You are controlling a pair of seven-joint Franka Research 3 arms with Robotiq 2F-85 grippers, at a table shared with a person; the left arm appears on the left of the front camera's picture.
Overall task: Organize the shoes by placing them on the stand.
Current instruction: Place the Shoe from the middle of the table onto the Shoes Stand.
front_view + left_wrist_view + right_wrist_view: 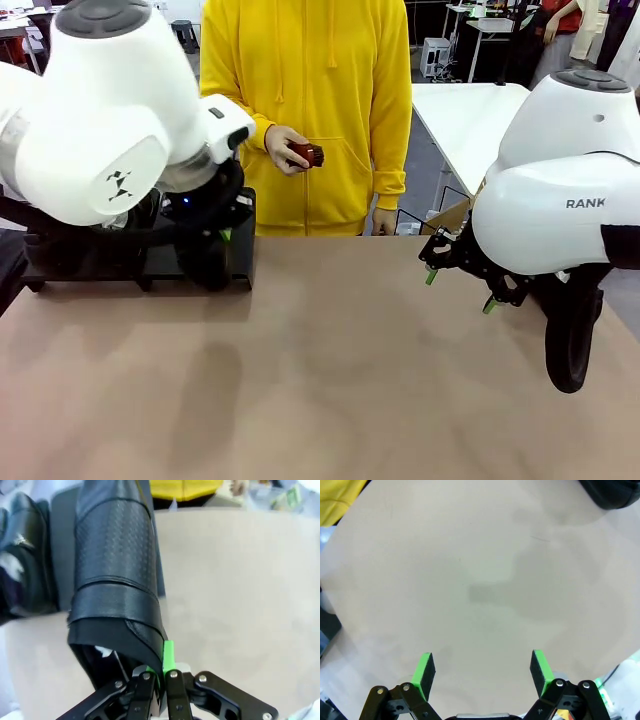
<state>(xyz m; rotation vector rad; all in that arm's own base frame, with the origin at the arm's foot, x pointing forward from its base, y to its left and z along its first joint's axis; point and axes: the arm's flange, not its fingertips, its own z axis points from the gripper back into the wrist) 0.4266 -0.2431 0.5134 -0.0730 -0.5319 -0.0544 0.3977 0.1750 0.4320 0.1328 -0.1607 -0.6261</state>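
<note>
Across the tan counter (330, 390), the low black stand (110, 272) sits at the robot's far left, with the left arm hanging over its right end. The carried shoe (115, 570) lies along that end, toe pointing away. I cannot tell whether its sole touches the panel. A second shoe (25, 565) rests on the stand just beside it. The left tool (161, 672) is clamped on the thin heel collar. The right tool (481, 656) hovers with pads wide apart, holding nothing, above bare counter.

My worry is the pinch. With one narrow rim held, the shoe could swing or slip. Released too near the edge, it might tip off or nudge its neighbour.

The leather is black with a finely perforated middle panel between smooth bands. White paper (103, 651) peeks from the opening.
</note>
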